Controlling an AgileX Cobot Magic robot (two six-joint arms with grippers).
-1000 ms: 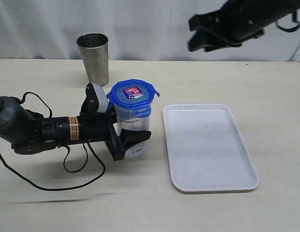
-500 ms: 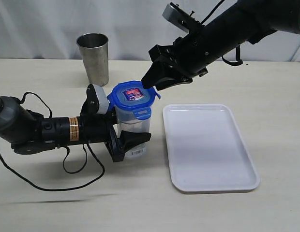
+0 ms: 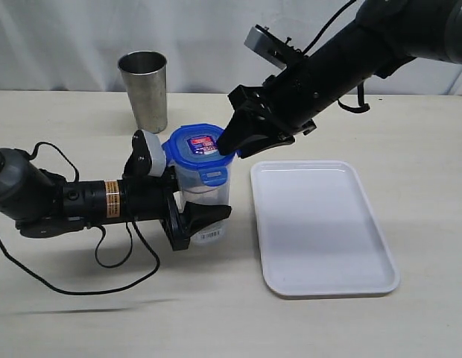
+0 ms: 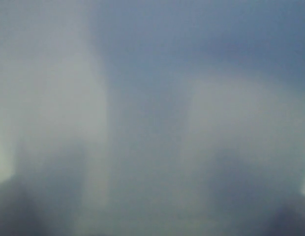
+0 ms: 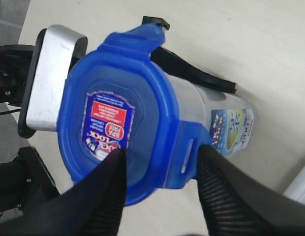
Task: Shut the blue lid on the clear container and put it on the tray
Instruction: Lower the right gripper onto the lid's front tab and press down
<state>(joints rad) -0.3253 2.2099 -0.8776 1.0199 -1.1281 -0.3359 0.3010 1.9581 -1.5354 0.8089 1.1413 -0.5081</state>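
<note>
Exterior view first: the clear container point(image 3: 209, 192) stands upright on the worktop point(image 3: 67, 298), just left of the tray point(image 3: 328, 289) and not on it. The blue lid point(image 3: 200, 145) sits on top of it, red-and-white sticker facing up, and the flap on the camera side hangs down over the container's wall.

The left tool point(image 3: 203, 203) comes in low from the left, lying nearly flat along the worktop. Its jaws are closed around the lower half of the container, one black jaw across the front and the other behind it, so it has a grip on the thing. (The left wrist view is just a blue-grey blur, no help at all.)

The right tool point(image 3: 231, 142) reaches down from the upper right, with its tip at the lid's right edge. In the right wrist view its two ribbed fingers point(image 5: 103, 196) are spread wide. One is over the lid's top by the sticker, the other is out past the folded-down flap, and the lid's rim lies between them. It's open, not clamping anything.

A grey steel cup point(image 3: 145, 89) stands behind the container, apart from it. Nothing lies on the tray.
</note>
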